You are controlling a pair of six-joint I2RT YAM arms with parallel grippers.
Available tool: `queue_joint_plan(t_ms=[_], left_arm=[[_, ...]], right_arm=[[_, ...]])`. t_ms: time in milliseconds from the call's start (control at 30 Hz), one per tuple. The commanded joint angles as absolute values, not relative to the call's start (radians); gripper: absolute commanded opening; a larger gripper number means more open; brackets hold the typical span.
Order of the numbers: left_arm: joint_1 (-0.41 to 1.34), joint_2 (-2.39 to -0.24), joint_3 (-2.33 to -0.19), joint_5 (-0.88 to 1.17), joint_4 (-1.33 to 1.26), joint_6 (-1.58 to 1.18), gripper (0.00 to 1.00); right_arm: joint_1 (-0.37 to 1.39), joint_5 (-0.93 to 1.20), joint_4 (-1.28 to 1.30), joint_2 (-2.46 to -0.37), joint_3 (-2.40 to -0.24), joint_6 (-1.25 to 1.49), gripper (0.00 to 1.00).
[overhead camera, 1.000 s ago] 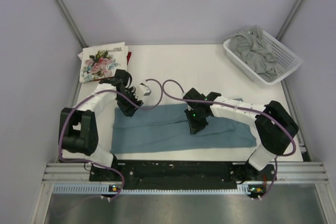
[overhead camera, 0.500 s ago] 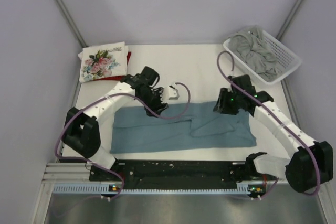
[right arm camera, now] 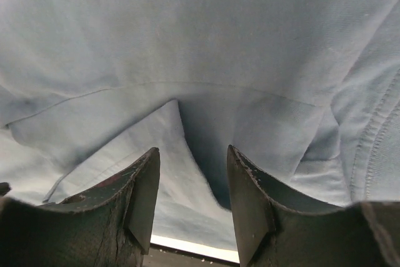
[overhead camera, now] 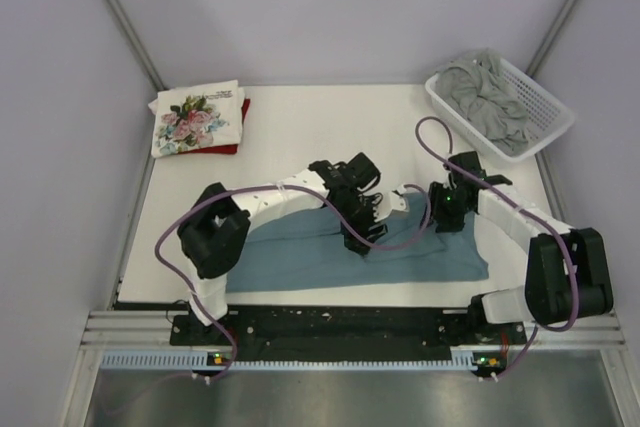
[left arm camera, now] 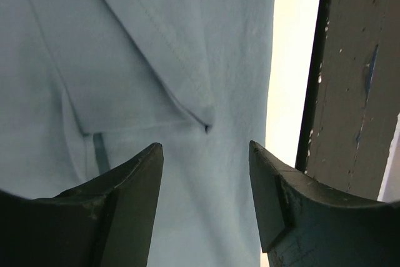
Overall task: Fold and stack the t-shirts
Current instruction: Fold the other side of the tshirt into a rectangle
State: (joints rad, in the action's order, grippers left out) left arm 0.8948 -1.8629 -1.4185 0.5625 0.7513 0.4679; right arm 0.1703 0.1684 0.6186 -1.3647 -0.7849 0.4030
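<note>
The dusty teal-blue t-shirt [overhead camera: 300,257] lies flat along the near part of the white table [overhead camera: 330,127], folded into a long strip that runs from left to right. The left arm reaches across to the strip's right half, and the left gripper [left arm camera: 205,147] hangs just above the cloth with its jaws apart and nothing between them. Its wrist view shows a folded flap with a stitched hem on the shirt below, and the table's edge off to one side. The right gripper [right arm camera: 192,151] sits near the shirt's right end, close beside the left one. Its fingers also stand apart, and no cloth is pinched between them. A soft crease of teal fabric shows through the gap. In the far left corner, the folded white t-shirt with pink floral print [overhead camera: 195,119] rests on top of the dark red t-shirt [overhead camera: 243,110], well apart from the teal one. In the far right corner, the grey t-shirt [overhead camera: 490,97] lies crumpled inside the white lattice basket [overhead camera: 465,127].
</note>
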Motion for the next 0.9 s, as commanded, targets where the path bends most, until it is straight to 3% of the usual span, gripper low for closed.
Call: queue_joint_plan(t_ms=[0, 133, 333, 467, 600, 867], left_arm=[[0.920, -1.917, -1.468, 0.615, 0.686, 0.384, 0.62], [0.920, -1.962, -1.466, 0.581, 0.666, 0.374, 0.62], [0.922, -2.017, -1.482, 0.614, 0.663, 0.360, 0.58], [0.922, -2.028, -1.482, 0.649, 0.666, 0.362, 0.36], [0.922, -2.026, -1.493, 0.655, 0.702, 0.394, 0.00], [0.922, -1.971, -1.531, 0.510, 0.673, 0.426, 0.00]], right_arm=[[0.163, 0.204, 0.549, -1.370, -0.750, 0.379, 0.46], [0.164, 0.178, 0.534, -1.368, -0.724, 0.373, 0.36], [0.161, 0.164, 0.522, -1.361, -0.718, 0.377, 0.00], [0.161, 0.155, 0.535, -1.295, -0.697, 0.391, 0.00], [0.163, 0.147, 0.584, -1.224, -0.670, 0.414, 0.00], [0.156, 0.100, 0.623, -1.074, -0.656, 0.489, 0.00]])
